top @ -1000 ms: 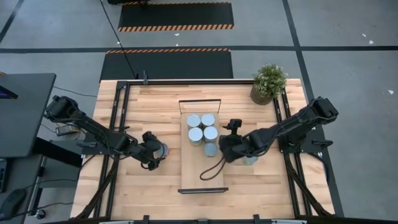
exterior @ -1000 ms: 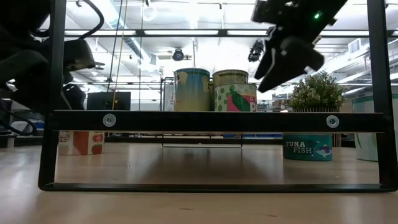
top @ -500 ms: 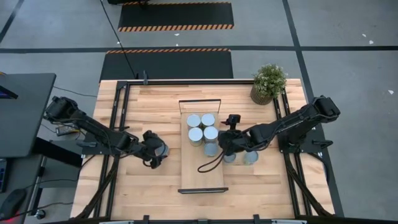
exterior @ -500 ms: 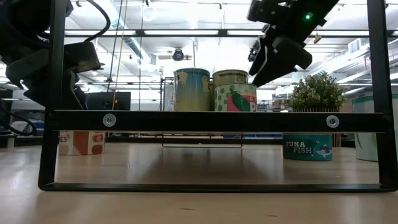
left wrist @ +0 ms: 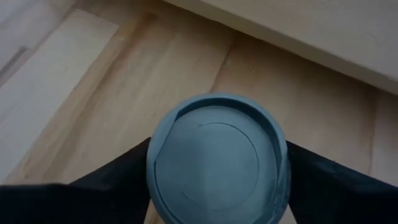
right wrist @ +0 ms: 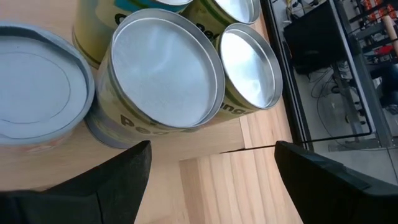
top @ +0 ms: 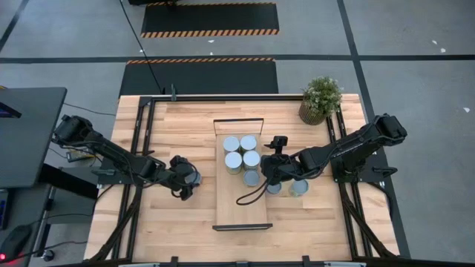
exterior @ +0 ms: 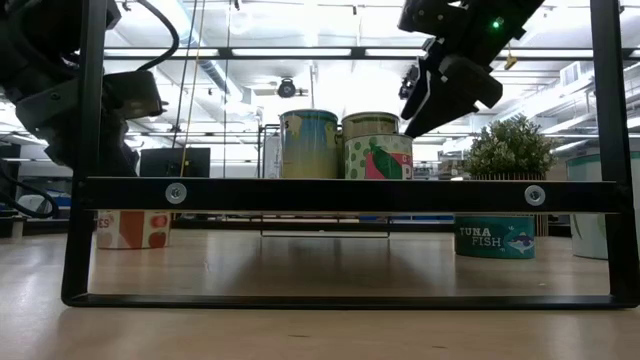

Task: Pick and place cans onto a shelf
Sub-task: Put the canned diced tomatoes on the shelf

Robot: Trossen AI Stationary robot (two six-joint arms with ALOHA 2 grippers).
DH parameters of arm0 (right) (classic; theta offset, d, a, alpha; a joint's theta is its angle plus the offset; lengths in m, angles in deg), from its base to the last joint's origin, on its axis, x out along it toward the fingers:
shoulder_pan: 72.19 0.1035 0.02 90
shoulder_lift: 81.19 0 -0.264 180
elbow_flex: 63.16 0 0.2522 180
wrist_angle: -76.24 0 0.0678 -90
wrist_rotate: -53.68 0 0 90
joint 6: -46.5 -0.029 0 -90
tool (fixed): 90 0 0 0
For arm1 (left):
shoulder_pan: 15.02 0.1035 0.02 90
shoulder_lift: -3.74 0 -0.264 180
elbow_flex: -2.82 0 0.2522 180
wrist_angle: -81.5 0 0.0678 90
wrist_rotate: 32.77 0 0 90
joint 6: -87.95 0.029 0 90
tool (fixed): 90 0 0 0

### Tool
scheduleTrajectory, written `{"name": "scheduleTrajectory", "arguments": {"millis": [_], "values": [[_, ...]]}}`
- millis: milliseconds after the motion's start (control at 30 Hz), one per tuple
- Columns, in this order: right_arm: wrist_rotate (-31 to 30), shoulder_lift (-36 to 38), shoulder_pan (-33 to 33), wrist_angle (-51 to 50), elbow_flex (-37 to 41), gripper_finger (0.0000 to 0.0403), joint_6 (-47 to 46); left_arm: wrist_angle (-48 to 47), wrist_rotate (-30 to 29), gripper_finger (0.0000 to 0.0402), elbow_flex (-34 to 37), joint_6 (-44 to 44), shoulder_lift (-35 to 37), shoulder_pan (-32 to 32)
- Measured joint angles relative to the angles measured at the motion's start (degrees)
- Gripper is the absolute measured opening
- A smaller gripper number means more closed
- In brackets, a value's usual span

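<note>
Cans: one can [left wrist: 217, 165] sits betw. left gripper [top: 187, 182] fingers on table [top: 171, 222], left of shelf [top: 241, 211]; fingers flank it, firm grip can't tell. Right gripper [top: 266, 172] open, hovering at shelf's right edge beside five cans [top: 242, 158] on shelf. Two more cans [top: 299, 188] on table right of shelf. Potted plant [top: 320, 99] at far right corner. Workshop room behind, ceiling lights.

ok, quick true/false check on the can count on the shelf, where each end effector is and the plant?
1. Five cans stand on the shelf. True.
2. The left end effector is over the shelf. False: it straddles a can on the table, left of the shelf.
3. The right end effector holds a can. False: it is open and empty at the shelf's right edge.
4. A potted plant stands at the table's far right corner. True.
</note>
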Motion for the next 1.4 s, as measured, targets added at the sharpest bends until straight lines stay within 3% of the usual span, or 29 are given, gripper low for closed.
{"name": "scheduleTrajectory", "arguments": {"millis": [100,300,467,933,1133,1400], "values": [[0.04,0.25,0.24,-2.61,-0.02,0.0348,-0.38,-1.46,2.66,0.029,-1.66,3.83,0.03,0.04],[0.15,4.27,0.5,-6.44,-0.02,0.0348,-4.01,-8.91,7.25,0.0301,-12.24,15.42,-0.04,1.86],[0.13,7.03,0.82,-7.2,-0.02,0.0348,-5.94,-8.95,9.11,0.0303,-18.96,22.82,-2.06,4.21],[-0.08,7.13,3.22,-9.41,-0.02,0.0348,-9.23,-8.34,12.91,0.0304,-36.15,27.44,-25.03,6.19],[-0.46,7.13,4.21,-9.48,-0.02,0.0348,-8.79,-7.43,14.59,0.0318,-38.61,28.94,-29.1,6.96],[-0.46,7.1,5.05,-9.64,-0.02,0.0348,-8.76,-8.6,19.83,0.0392,-38.37,29.57,-29.37,8.37]]}}
